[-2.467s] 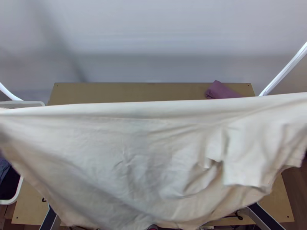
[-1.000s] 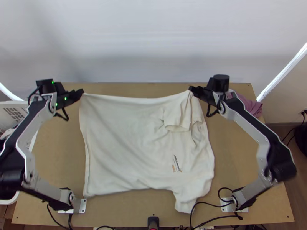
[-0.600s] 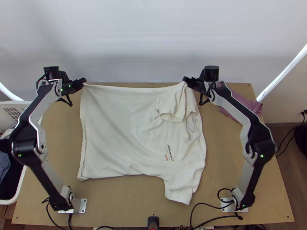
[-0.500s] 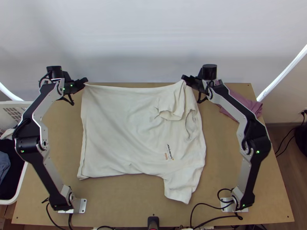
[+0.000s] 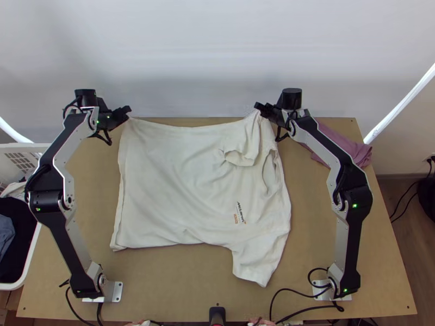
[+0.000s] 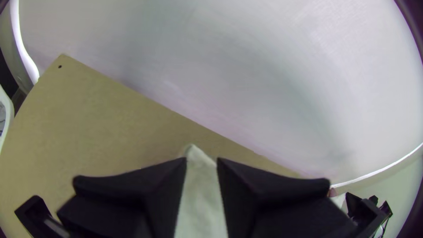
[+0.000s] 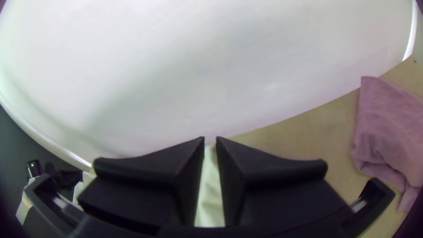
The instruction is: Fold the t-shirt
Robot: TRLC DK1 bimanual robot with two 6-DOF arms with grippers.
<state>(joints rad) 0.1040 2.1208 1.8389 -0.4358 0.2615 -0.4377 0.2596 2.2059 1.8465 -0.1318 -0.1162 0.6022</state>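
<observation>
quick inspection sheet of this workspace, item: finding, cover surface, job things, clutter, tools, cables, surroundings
Surface: light wooden table, bare wood around the t-shirt
Job's things: off-white t-shirt mostly spread, creased, one short sleeve pointing to the near edge; folded stack not yet made
Clutter: mauve cloth at the far right; white basket holding fabric at the left
Left tool: at the shirt's far left corner
Right tool: shut on the shirt's far edge, toward the right
Cables: black cables curving along the near edge by the arm bases
Surroundings: pale wall behind, bright white strip and wooden floor at the right
</observation>
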